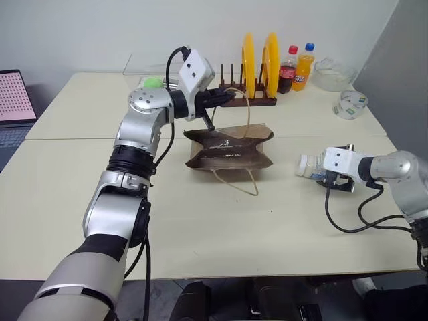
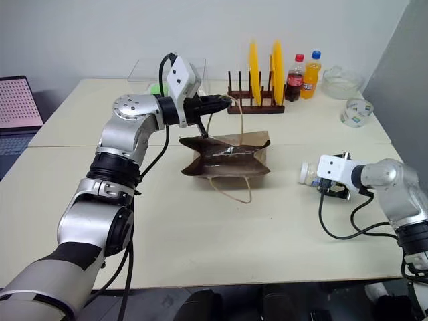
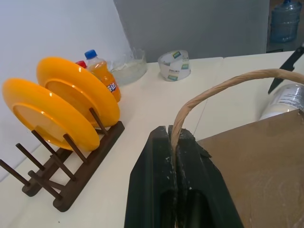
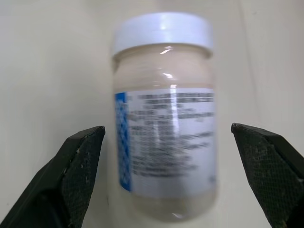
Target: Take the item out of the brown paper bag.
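Right pincer (image 4: 166, 175) apart, astride jar (image 4: 164, 118) | left pincer (image 3: 173, 142) level, clamped on bag handle (image 3: 213, 90)

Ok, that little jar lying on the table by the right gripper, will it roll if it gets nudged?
Probably. The jar lies on its side on the smooth table, so a sideways nudge would likely roll it. Its glossy wall looks slippery, and the right gripper stands open around it without touching. Its pale filling suggests some weight.
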Controlling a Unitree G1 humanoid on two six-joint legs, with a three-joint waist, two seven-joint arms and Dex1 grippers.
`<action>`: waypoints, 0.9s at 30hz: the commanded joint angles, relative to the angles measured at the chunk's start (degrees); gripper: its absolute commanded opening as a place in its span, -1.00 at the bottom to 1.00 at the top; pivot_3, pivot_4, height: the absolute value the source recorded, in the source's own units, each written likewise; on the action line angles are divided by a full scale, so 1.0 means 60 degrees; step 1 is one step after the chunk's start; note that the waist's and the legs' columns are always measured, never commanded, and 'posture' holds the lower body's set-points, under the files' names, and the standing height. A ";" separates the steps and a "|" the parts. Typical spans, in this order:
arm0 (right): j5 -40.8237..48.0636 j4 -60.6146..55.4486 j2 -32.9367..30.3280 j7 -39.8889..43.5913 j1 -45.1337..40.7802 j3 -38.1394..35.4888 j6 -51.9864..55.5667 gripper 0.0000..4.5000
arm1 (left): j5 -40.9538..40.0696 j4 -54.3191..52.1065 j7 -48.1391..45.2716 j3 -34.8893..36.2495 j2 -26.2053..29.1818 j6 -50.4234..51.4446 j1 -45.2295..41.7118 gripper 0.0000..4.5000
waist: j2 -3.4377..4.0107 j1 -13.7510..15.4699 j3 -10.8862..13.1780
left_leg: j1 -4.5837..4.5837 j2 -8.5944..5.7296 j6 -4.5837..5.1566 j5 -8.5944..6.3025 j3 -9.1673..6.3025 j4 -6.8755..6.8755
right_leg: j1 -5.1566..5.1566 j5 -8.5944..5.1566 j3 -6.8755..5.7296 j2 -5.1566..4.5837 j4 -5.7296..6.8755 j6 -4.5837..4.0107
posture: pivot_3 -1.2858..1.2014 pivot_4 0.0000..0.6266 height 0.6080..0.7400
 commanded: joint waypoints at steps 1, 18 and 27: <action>0.0974 -0.1761 -0.0301 0.0152 0.0542 -0.1364 0.0957 0.99 | 0.0030 -0.0136 0.0093 0.0106 -0.0004 -0.0225 -0.0214 -1.00 | 0.0000 0.0007 0.0000 | 0.0001 0.0000 0.0000 0.0000 0.0001 0.0001 | 0.0000 0.0000 0.0001 0.0000 0.0001 0.0000 | 0.03 -0.52 1.00; 0.2906 -0.7306 0.4324 -0.3879 0.3515 -0.1272 0.3278 1.00 | 0.0501 0.1030 -0.0568 0.0027 0.0557 -0.0726 -0.0921 0.23 | -0.0002 0.0046 -0.0001 | 0.0017 -0.0002 0.0002 -0.0001 -0.0010 0.0007 | 0.0018 -0.0023 -0.0002 0.0005 0.0003 0.0039 | 0.03 -0.52 1.00; 0.2571 -0.6073 0.4267 -0.4122 0.3104 -0.0899 0.2112 1.00 | -0.0054 0.0089 -0.0690 0.0734 0.1572 -0.0735 -0.0562 0.99 | -0.0002 0.0032 -0.0001 | 0.0016 -0.0001 0.0005 -0.0003 -0.0014 0.0003 | 0.0016 -0.0017 -0.0008 0.0008 0.0003 0.0029 | 0.03 -0.52 1.00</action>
